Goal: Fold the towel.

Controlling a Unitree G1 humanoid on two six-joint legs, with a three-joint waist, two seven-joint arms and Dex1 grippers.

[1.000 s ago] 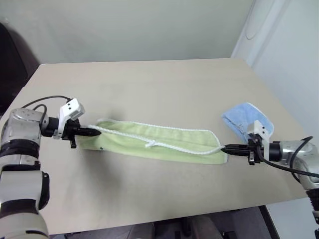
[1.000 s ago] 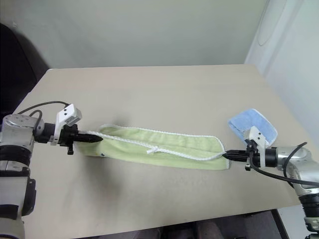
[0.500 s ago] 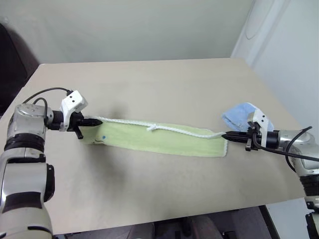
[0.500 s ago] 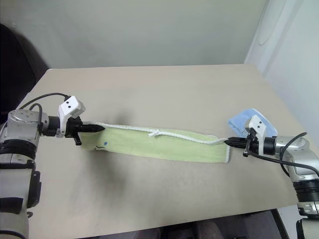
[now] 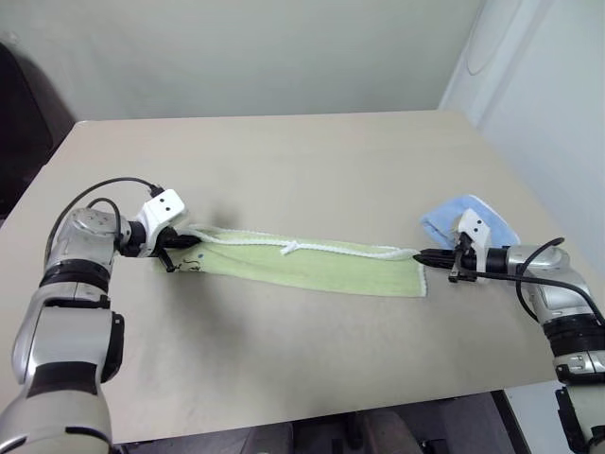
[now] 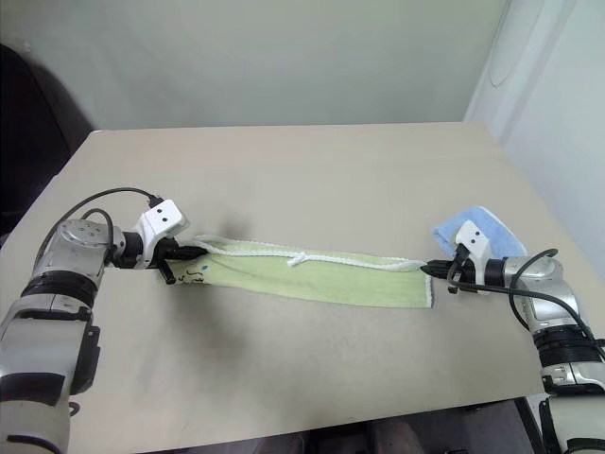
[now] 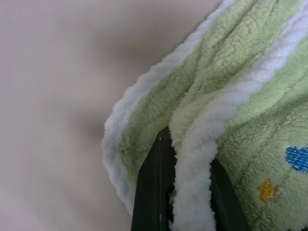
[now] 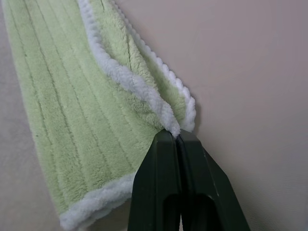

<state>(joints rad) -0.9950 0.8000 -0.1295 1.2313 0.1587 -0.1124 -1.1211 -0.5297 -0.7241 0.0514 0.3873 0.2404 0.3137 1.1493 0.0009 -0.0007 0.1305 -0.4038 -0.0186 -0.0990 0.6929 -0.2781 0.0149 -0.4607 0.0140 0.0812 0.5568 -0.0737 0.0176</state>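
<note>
Beige tabletop (image 5: 312,161) runs back to a plain pale wall, with a dark shape cut off at the far left edge that I cannot identify and a white panel on the right. From my head cameras, the towel (image 5: 312,268) lies as a long, narrow light green strip across the middle of the table, its white edging (image 5: 340,250) along the far side with a small loop (image 5: 288,248) partway along. My left gripper (image 5: 185,253) is clamped on the towel's left end and my right gripper (image 5: 423,255) on its right end; the fingertips themselves are too small to make out here. Just behind my right gripper sits a light blue folded cloth (image 5: 463,219), partly hidden by my wrist. In my left wrist view, my black fingers (image 7: 149,192) are pinched on a fold of white edging, and a blue mark (image 7: 297,158) and a small yellow one (image 7: 265,189) sit on the pile, the blue one cut off at the frame edge. In my right wrist view, my fingers (image 8: 163,183) are shut tight on the towel's corner, where two layers of edging meet; the cloth trails away flat on the table.
</note>
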